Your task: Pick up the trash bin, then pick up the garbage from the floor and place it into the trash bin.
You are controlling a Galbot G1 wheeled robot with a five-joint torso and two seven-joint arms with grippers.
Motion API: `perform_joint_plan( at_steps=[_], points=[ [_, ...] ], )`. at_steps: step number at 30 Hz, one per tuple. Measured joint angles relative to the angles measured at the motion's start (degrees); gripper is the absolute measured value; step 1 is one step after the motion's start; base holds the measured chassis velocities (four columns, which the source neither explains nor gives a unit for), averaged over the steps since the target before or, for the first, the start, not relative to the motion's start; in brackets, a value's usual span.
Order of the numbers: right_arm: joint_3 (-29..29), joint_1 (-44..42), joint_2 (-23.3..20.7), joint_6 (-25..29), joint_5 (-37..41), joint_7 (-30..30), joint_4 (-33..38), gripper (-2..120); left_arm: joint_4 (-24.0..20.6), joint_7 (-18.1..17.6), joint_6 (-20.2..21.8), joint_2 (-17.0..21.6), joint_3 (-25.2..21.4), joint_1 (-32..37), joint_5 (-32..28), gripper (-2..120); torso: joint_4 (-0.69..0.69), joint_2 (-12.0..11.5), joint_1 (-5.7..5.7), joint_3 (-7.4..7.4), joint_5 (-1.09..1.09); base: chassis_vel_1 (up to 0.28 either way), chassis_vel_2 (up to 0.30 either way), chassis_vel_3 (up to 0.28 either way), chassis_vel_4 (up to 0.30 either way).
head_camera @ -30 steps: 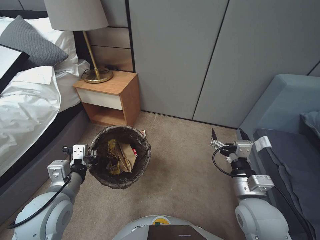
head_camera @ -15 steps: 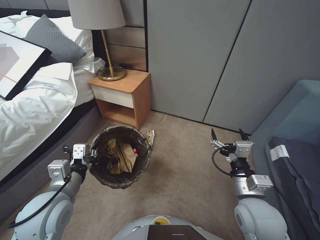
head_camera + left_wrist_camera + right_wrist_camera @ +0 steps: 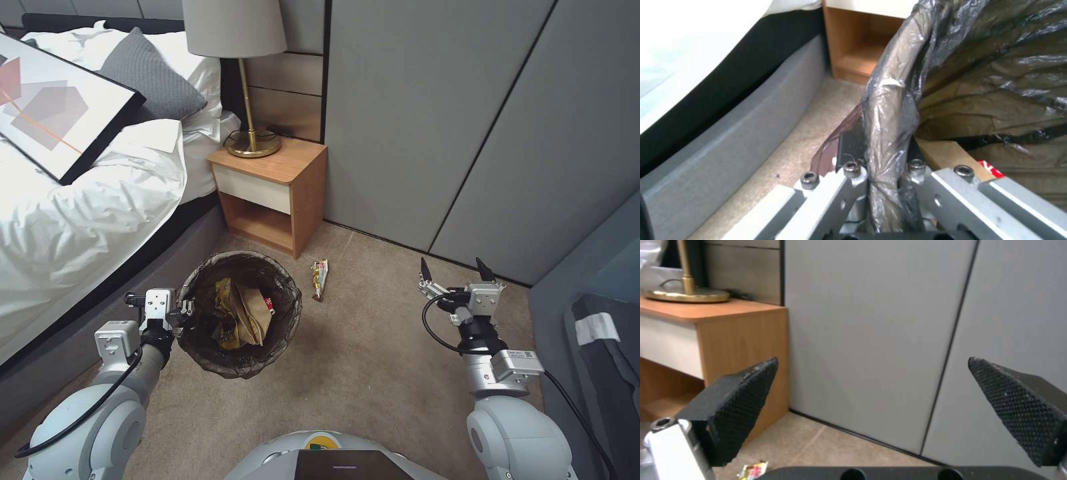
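far left: bed (image 3: pixel 80 200) with white bedding, a grey pillow and a framed picture (image 3: pixel 60 110) lying on top.

left gripper (image 3: pixel 189 308) is clamped on the rim of the trash bin (image 3: pixel 283 337), one finger outside and one inside the dark bag folded over the edge; the left wrist view shows the jaws pinching bag and rim (image 3: pixel 889 133) together. the bin sits upright in that grip, over the floor (image 3: pixel 373 360) near the bed base. inside it: a brown paper scrap (image 3: pixel 252 313), yellow wrappers and a bit of red packet.

behind the bin: wooden nightstand (image 3: pixel 273 193) against the wall, with a brass lamp (image 3: pixel 250 100) on it.

just right of the bin, on the carpet in front of the nightstand: one piece of garbage (image 3: pixel 320 277), a long red-and-yellow wrapper, lying flat, apart from the bin. it also peeks in at the lower edge of the right wrist view (image 3: pixel 752 470).

right gripper (image 3: pixel 456 270) hovers above the carpet, well apart from the wrapper, fingers spread wide with nothing between them, pointing toward the grey wall panels (image 3: pixel 467 120). black textured pads (image 3: pixel 742 390) clearly separated in the wrist view.

far right: edge of a blue-grey sofa (image 3: pixel 600 333).
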Motion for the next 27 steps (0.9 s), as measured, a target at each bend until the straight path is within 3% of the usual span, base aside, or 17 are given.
perform_joint_plan(
  at_steps=[27],
  points=[
    [0.50, -0.09, -0.01, -0.29, 0.34, 0.56, 0.14, 100, 0.00, -0.40, -0.03, -0.03, 0.27, 0.44, 0.14, 2, 0.00, 0.00, 0.00, 0.00, 0.00, 0.057, 0.060, 0.057, 0.061]
  ],
)
